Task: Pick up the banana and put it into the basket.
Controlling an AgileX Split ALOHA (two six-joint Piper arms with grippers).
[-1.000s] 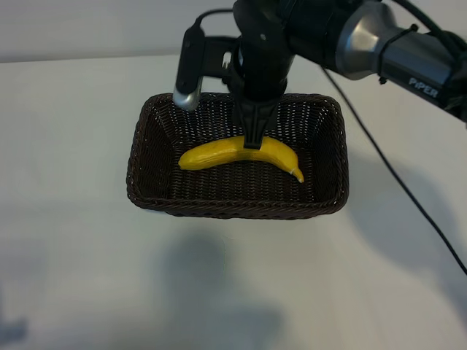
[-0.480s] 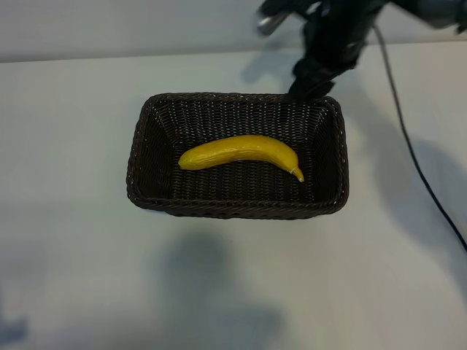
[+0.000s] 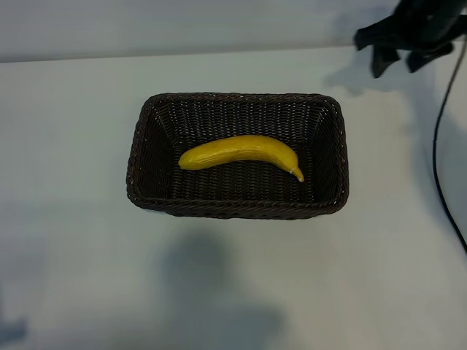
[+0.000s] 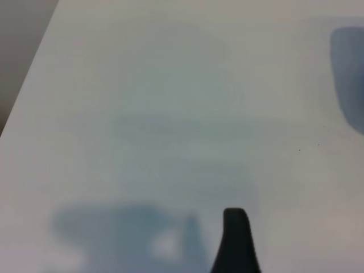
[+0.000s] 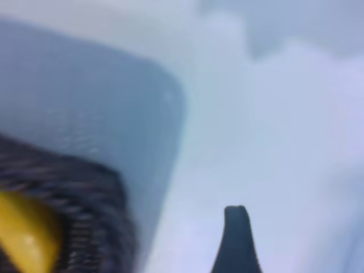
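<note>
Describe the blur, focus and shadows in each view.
Exterior view: banana and basket are sharp; soft dark shadows fall on the table below the basket; the right gripper at the top right corner is slightly smeared. Left wrist view: soft, showing bare table with faint grey shadows. Right wrist view: heavily blurred; the basket rim and a yellow patch of banana are indistinct.

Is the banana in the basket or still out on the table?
In. The banana lies flat on the basket's floor, untouched.

open table (image 3: 73, 277) around basket (image 3: 237, 210), banana (image 3: 241, 152) unobstructed
</note>
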